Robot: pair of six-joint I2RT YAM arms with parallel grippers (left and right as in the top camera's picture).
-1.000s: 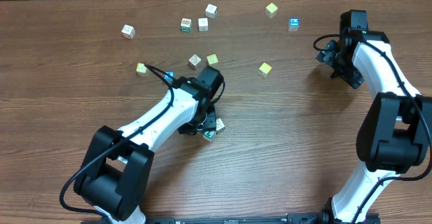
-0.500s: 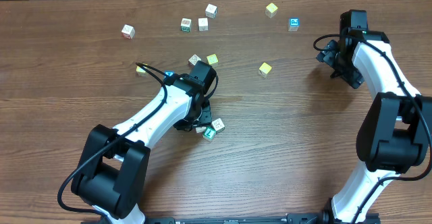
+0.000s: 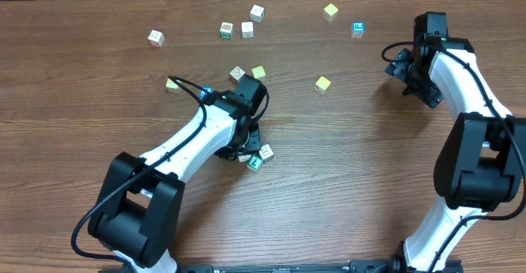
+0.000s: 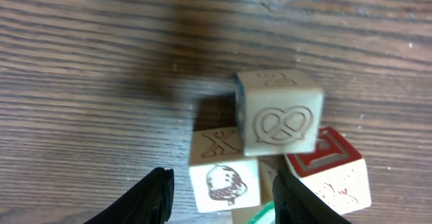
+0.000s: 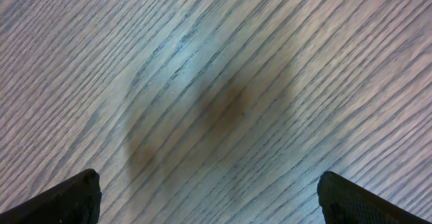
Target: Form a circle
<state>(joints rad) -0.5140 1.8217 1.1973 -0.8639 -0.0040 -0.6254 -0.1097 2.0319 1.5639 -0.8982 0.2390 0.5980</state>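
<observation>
Wooden, so stiff and light, probably a bit slick on the printed faces, guessing purely from the look of the circle [image 3: 261, 155]. Sits near the middle of the table [image 3: 353, 191], tucked right under the left wrist, well apart from the stray yellow cubes [image 3: 323, 84] and the blue-faced cube [image 3: 358, 30] further up. Looks more like a tight clump than a ring at this point: pretzel cube [image 4: 280, 119] riding up against the X cube [image 4: 223, 173], maybe partly on top, hard to call; red-letter cube [image 4: 331, 170] touching on the right; sliver of green cube [image 4: 260, 215] at the bottom edge. Left gripper [image 4: 226, 196]: partly spread, fingers [image 4: 154, 197] either side of the X cube with a thin gap showing on both sides, so not pinching anything as far as can be told. Right gripper [image 5: 210, 187]: spread wide over bare wood off at the right side, nothing in between. Handling-wise, likely to skid or tip at the slightest nudge, not likely to crush or bend. Best taken one at a time across two opposite flat faces, low and square, never on the corners. Easy to bump the neighbours when packed this close, so worth going slow.
</observation>
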